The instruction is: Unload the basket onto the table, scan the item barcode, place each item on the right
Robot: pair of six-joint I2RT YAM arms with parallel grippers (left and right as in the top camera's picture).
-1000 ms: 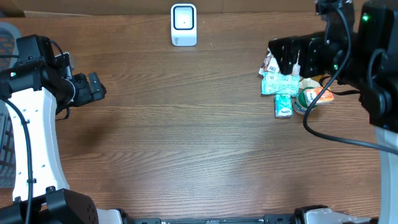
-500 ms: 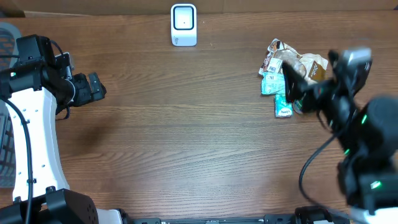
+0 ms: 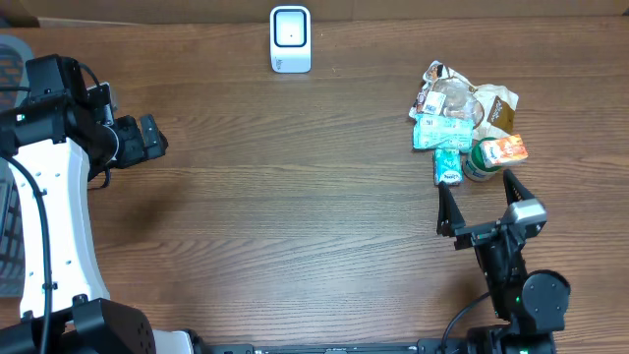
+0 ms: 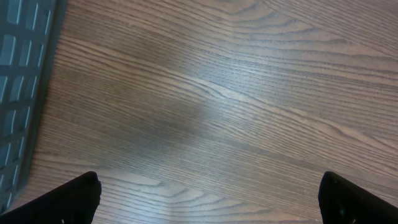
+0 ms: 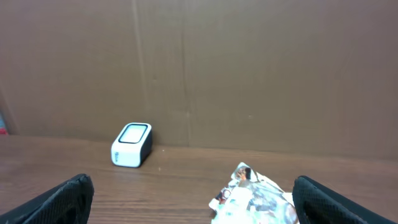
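A pile of items (image 3: 460,120) lies at the table's right: a crinkly snack bag, teal packets (image 3: 442,133), a small green tub and an orange packet. No barcode shows. The white scanner (image 3: 291,39) stands at the back centre. My right gripper (image 3: 479,200) hangs open just in front of the pile, holding nothing. In the right wrist view the pile (image 5: 255,196) lies between the wide fingertips of the right gripper (image 5: 202,200), with the scanner (image 5: 131,145) beyond on the left. My left gripper (image 3: 149,138) is open over bare wood at the far left, its fingertips wide apart (image 4: 211,198).
A grey slatted basket (image 3: 10,59) sits at the left edge and shows in the left wrist view (image 4: 22,93). A brown cardboard wall (image 5: 249,74) closes the back of the table.
My right arm has swung from above the pile back to the table's front right, uncovering the items. The left arm has not moved.
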